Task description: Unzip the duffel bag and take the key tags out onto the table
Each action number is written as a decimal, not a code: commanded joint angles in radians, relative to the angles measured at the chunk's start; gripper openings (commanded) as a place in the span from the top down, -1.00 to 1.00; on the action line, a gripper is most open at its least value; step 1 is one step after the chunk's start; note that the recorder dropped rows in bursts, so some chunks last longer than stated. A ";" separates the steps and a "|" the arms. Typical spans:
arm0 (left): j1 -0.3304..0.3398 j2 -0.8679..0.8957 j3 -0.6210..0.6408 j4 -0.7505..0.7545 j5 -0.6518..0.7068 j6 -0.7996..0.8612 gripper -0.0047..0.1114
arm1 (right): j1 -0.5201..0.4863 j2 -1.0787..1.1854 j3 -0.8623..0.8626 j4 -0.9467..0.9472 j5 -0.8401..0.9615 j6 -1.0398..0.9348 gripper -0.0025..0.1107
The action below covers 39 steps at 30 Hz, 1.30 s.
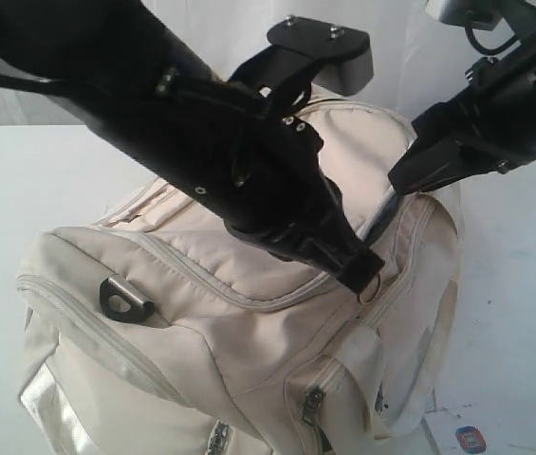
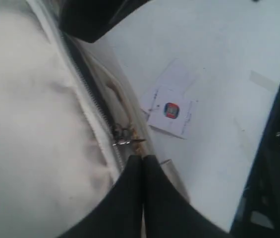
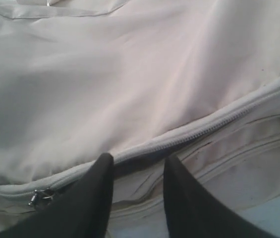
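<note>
Blocking duffel bag [image 1: 249,322] top: left arm [image 1: 201,142] | zipper pull [image 2: 122,142] blurred

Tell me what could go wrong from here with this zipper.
The left gripper is shut, but the zipper pull seems to lie just beyond its tips; a tug may catch nothing.
The right gripper stands open astride the zipper of the duffel bag; closing could pinch loose fabric.
Both grippers work close together there and might collide.
</note>
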 commanded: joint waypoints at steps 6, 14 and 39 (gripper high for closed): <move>-0.008 0.010 0.007 -0.127 0.069 0.643 0.27 | -0.006 -0.002 -0.008 -0.017 -0.005 -0.005 0.35; -0.132 0.021 0.007 -0.095 -0.202 1.388 0.11 | -0.006 -0.002 -0.008 -0.075 -0.026 -0.005 0.35; -0.132 0.137 0.008 0.500 -0.129 1.002 -0.18 | -0.006 -0.002 -0.008 -0.100 -0.031 -0.001 0.35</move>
